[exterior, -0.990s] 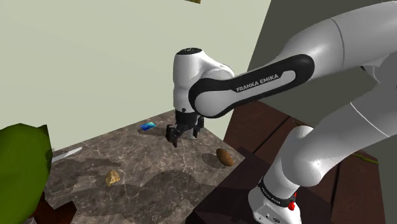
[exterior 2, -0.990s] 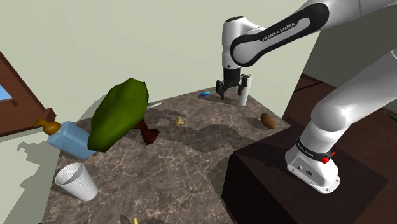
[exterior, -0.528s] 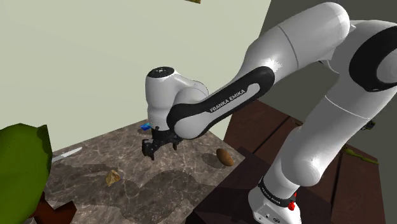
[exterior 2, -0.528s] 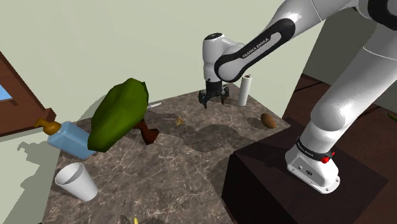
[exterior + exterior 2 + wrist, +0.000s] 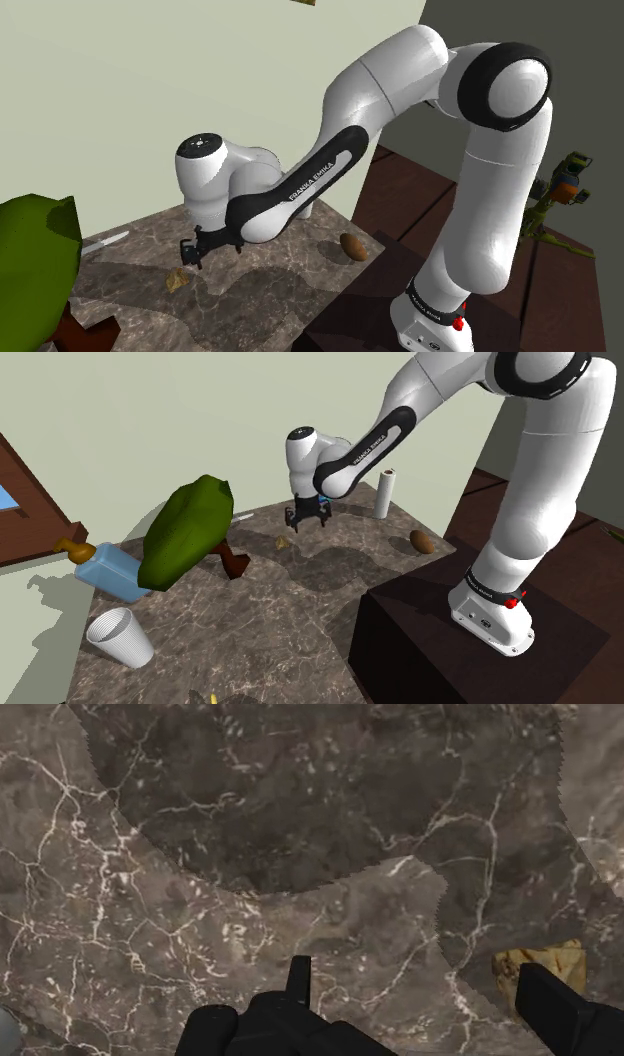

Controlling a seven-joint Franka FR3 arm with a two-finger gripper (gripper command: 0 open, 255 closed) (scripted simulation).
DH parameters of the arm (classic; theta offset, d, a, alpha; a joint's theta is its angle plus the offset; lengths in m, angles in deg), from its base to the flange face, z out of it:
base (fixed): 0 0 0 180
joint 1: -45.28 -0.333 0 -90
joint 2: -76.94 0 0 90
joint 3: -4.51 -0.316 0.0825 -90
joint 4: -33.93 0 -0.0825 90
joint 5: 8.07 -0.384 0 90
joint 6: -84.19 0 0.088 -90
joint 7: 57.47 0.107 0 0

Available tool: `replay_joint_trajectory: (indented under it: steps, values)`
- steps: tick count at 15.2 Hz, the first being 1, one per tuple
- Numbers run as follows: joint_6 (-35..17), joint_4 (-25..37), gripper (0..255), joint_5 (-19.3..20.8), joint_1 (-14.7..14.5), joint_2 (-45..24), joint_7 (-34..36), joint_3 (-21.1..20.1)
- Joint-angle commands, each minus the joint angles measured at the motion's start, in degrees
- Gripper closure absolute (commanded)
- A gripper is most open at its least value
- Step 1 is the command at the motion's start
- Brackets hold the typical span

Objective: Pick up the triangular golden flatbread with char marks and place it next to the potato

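Shows a small golden flatbread (image 5: 177, 281) lying flat on a dark veined marble counter (image 5: 270, 295), touched by nothing. Places the black gripper (image 5: 190, 252) just above the flatbread, close but clear of it, at the end of the white arm (image 5: 400, 90) bent low over the counter. Through the wrist view, catches the fingers (image 5: 550, 1004) spread well apart and clasping nothing, with bare marble in the gap. Finds the flatbread there just past the outer side of one finger, partly hidden behind that finger's tip, not between the two. Sets the brown potato (image 5: 352, 246) well apart from the flatbread, on the side toward the stand (image 5: 345, 320). Puts a bulky green shape (image 5: 185, 532) near the flatbread on the side away from the potato, and a blue bottle (image 5: 112, 574) with a brown top farther from the flatbread still, beyond the green shape. Shows a white cup (image 5: 120, 637) well apart from the flatbread, and a white upright roll (image 5: 382, 493) well apart too, beyond the gripper. Marks a thin pale item (image 5: 105, 241) near the flatbread, too small to name
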Motion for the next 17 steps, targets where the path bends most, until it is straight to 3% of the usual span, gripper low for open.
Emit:
replay_joint_trajectory:
  steps: [1,8,17]
  values:
    - [-0.2,3.8,0,4.1,-2.3,-4.8,4.3,1.2]
    - [2.0,20.8,0,12.9,-11.3,-20.4,12.9,6.3]
    - [-1.0,22.7,0,15.5,-12.5,-25.5,14.5,8.6]
